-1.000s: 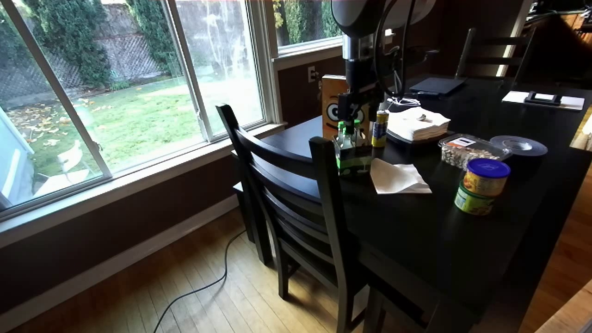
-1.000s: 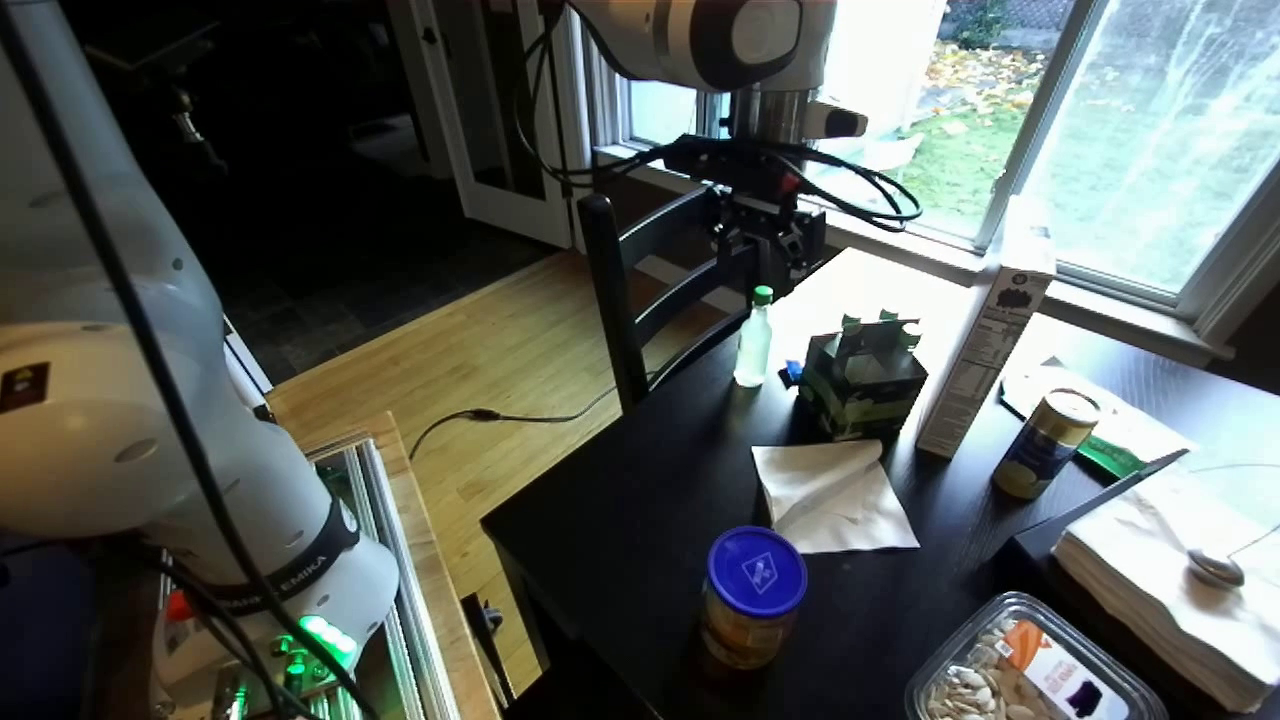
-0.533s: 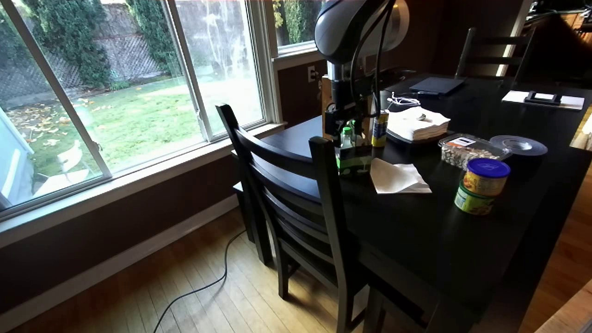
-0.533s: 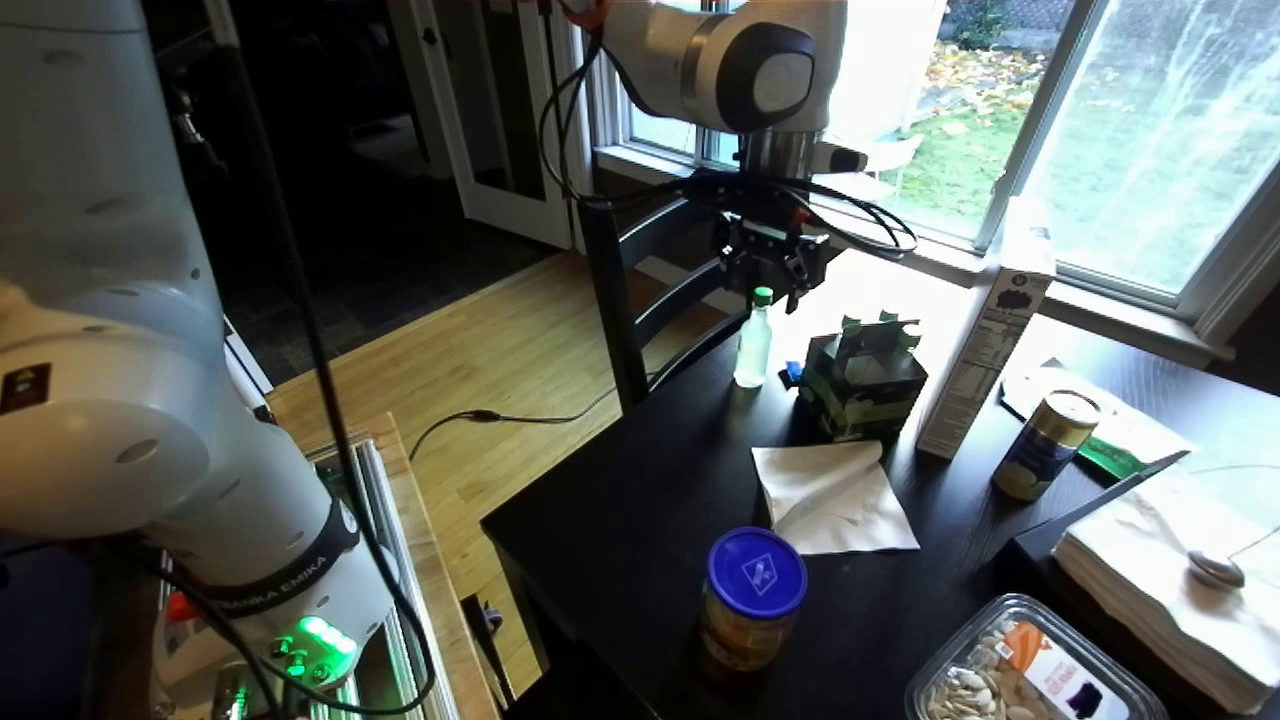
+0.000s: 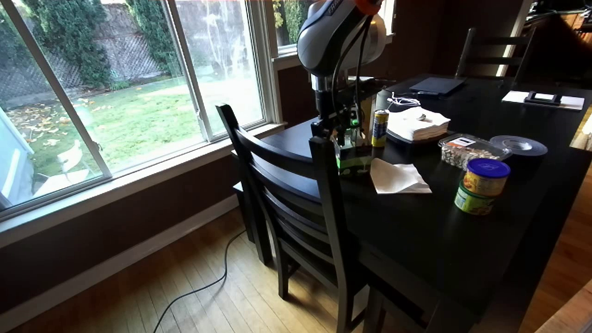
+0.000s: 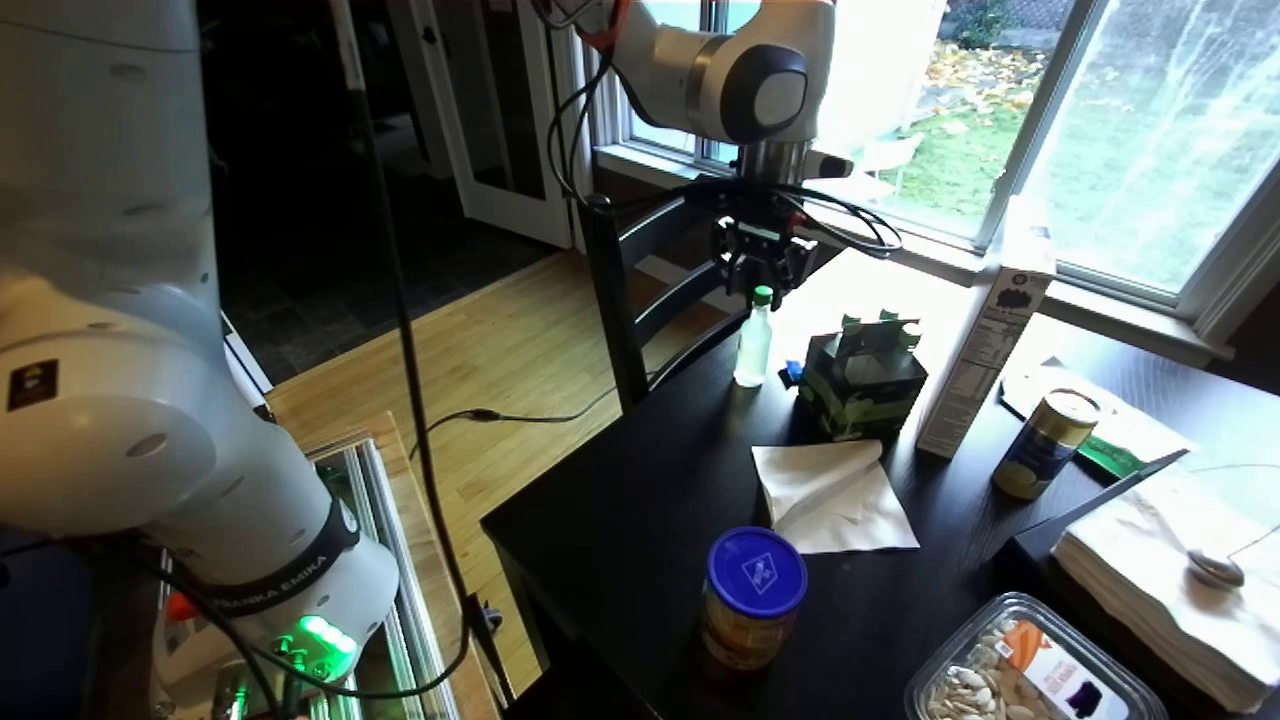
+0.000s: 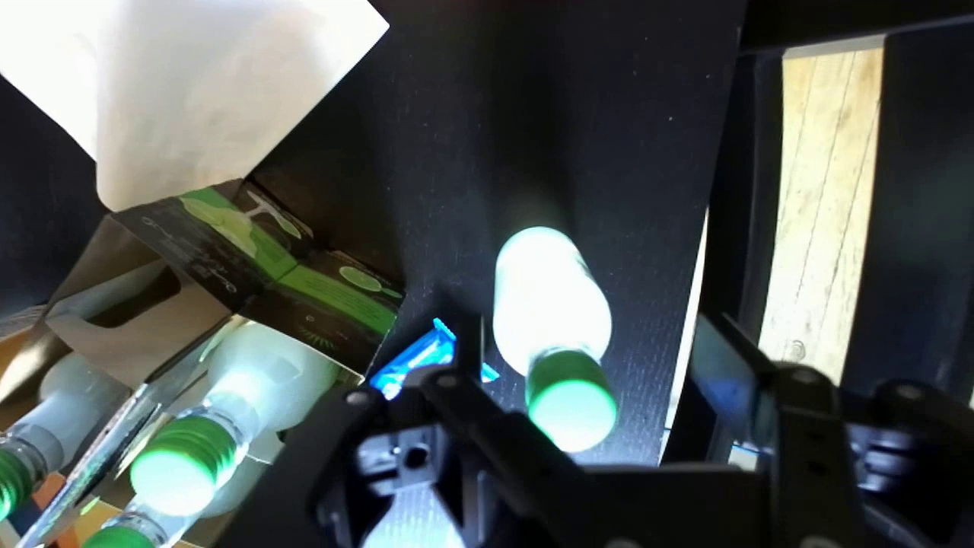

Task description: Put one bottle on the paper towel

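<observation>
Nearest in an exterior view, on the dark worktop [image 6: 630,510], are a clear tub [image 6: 1060,665] of pale nuts or seeds and a blue-lidded can [image 6: 757,572], which sits on a green can [image 5: 474,201]. A spoon [image 6: 1215,568] rests on a thick pile of napkins [image 6: 1150,610] near the tub. Past the blue-lidded can lies the paper towel [image 6: 840,505], one part lifted in a loose fold. Just behind it stand a dark carton [image 6: 860,405] holding green-capped bottles [image 7: 183,457] and a tall box [image 6: 985,350], with a canister [image 6: 1045,450] near the box. The bottle [image 6: 753,348], pale with a green cap [image 7: 572,411], stands upright near the worktop's edge, a blue wrapper [image 7: 418,358] between it and the carton. The fingers [image 7: 723,365] hang by its top, spread wide and holding nothing; in the wrist view the cap shows between them, though I cannot tell whether the tips reach its level. Farther back are a slatted chair [image 6: 612,300] and a window [image 6: 1048,100].
</observation>
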`<state>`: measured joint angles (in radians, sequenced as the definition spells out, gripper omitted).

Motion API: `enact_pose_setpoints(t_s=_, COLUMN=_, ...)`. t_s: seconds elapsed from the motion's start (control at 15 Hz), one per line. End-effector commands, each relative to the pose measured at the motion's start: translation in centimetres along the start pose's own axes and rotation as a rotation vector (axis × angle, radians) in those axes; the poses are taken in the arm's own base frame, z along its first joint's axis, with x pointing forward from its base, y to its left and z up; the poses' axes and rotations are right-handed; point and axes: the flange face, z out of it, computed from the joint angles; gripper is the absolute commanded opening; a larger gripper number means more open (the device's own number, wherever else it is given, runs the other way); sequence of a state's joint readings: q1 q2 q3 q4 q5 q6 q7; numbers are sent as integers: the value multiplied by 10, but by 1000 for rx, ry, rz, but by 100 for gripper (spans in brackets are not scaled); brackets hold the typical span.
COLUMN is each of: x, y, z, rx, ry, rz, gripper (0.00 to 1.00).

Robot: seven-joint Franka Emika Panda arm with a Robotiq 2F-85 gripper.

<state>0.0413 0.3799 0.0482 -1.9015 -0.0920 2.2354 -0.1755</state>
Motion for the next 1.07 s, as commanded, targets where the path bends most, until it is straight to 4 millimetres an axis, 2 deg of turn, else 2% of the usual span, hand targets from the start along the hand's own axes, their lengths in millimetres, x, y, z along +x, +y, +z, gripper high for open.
enact_pose_setpoints(t_s=0.0, x=14, y=-1, z=1, rx=-28, ry=16, rz=-31, gripper=42)
enact_pose_setpoints(t_s=0.27, x=17, y=-1, z=-1, rx=-46, ry=38, rz=-43, gripper=26)
enact_pose_setpoints(t_s=0.4, x=18, y=1, z=-1, rx=-56, ry=43, rz=-45, gripper=30)
enact_pose_setpoints(t_s=0.53, x=18, y=1, z=0, rx=-61, ry=51, rz=-51, gripper=38)
enact_pose_setpoints(t_s=0.6, x=19, y=2, z=1, rx=-64, ry=57, rz=-55, gripper=45)
enact_pose_setpoints(t_s=0.93, x=21, y=1, z=4, rx=-71, ry=75, rz=-78, gripper=60)
enact_pose_setpoints(t_s=1.0, x=21, y=1, z=5, rx=-71, ry=81, rz=-87, gripper=53)
